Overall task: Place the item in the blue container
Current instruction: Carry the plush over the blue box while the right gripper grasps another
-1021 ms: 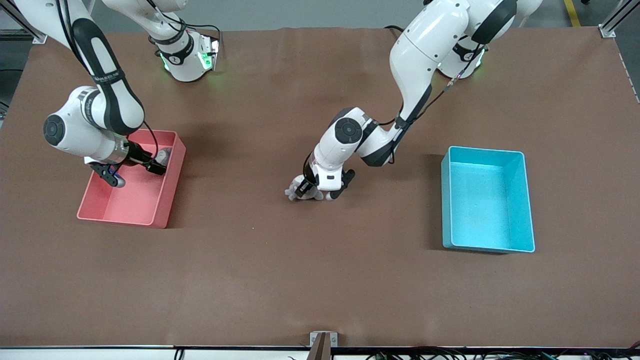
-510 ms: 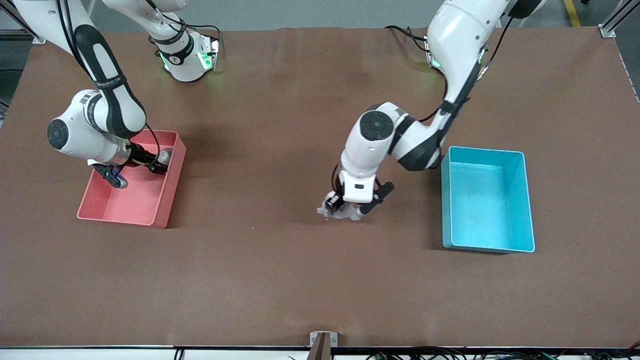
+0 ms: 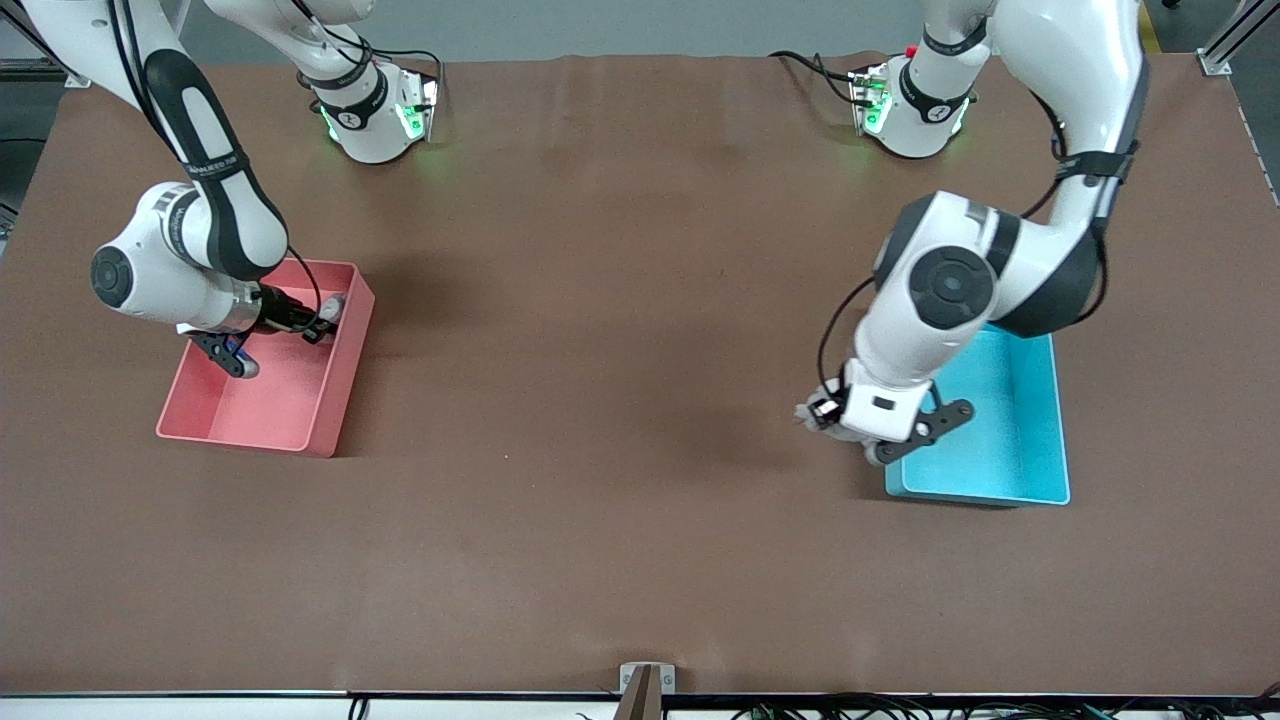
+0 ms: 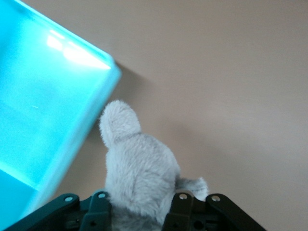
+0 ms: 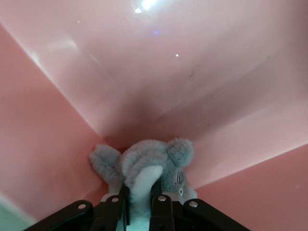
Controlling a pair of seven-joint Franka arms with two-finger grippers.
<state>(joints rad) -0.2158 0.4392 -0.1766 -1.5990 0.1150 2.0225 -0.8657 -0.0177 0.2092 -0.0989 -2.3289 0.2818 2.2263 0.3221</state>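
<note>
The blue container (image 3: pixel 1005 440) stands toward the left arm's end of the table. My left gripper (image 3: pixel 862 432) hangs over the table beside the container's wall that faces the right arm's end, shut on a grey plush toy (image 3: pixel 816 412). In the left wrist view the fluffy toy (image 4: pixel 137 168) fills the gap between the fingers of the left gripper (image 4: pixel 139 214), and the container's rim (image 4: pixel 91 120) runs close beside it. My right gripper (image 3: pixel 300 327) is low inside the pink bin (image 3: pixel 250 420), shut on a second grey plush toy (image 5: pixel 149 161).
The pink bin's walls (image 5: pixel 202 82) surround the right gripper (image 5: pixel 139 204) closely. The left arm's elbow (image 3: pixel 950 285) hangs over the blue container's edge farthest from the front camera. Brown table surface (image 3: pixel 600 420) lies between the two bins.
The left arm has swung from mid-table toward the blue container, carrying the grey plush toy with it. The right gripper has stayed in the pink bin, barely shifting.
</note>
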